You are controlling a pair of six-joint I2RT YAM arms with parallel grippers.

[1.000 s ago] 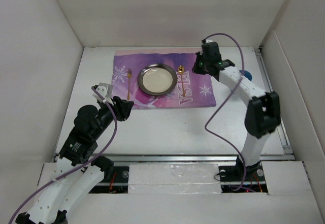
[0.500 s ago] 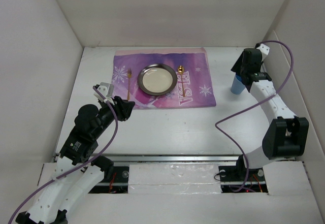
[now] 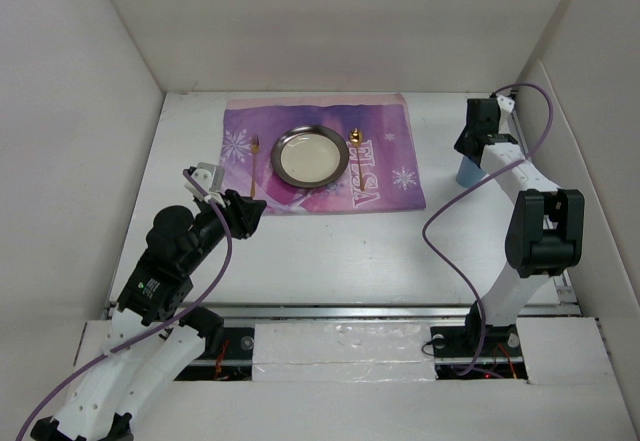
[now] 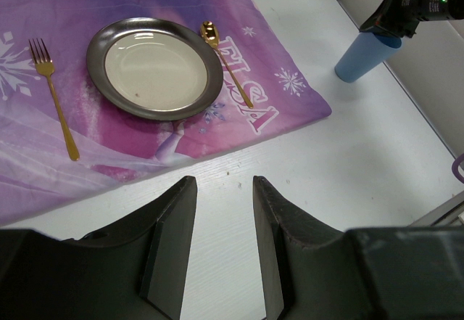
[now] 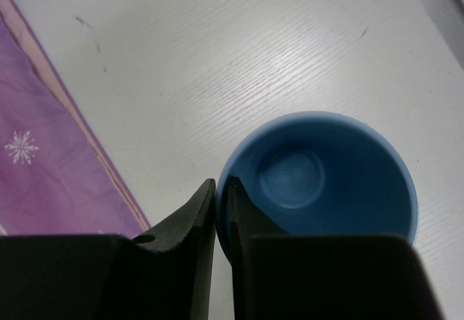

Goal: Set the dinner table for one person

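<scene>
Dinner table [image 3: 330,251] lies white under both arms. Left gripper [image 4: 222,186] hangs partly open, empty. On the purple mat [image 4: 109,153]: fork [image 4: 52,95], plate [image 4: 154,66], spoon [image 4: 228,66], all laid. Far right, the blue cup [image 5: 319,182] stands off the mat, right gripper [image 5: 220,189] pinching its rim; placing it looks like the job left.

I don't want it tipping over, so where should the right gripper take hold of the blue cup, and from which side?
Pinch the rim wall of the blue cup from above at a slant, one finger inside, one outside. It stands upright, thin-walled, its empty mouth facing up. The right gripper is placed that way at the rim nearest the purple mat.
</scene>
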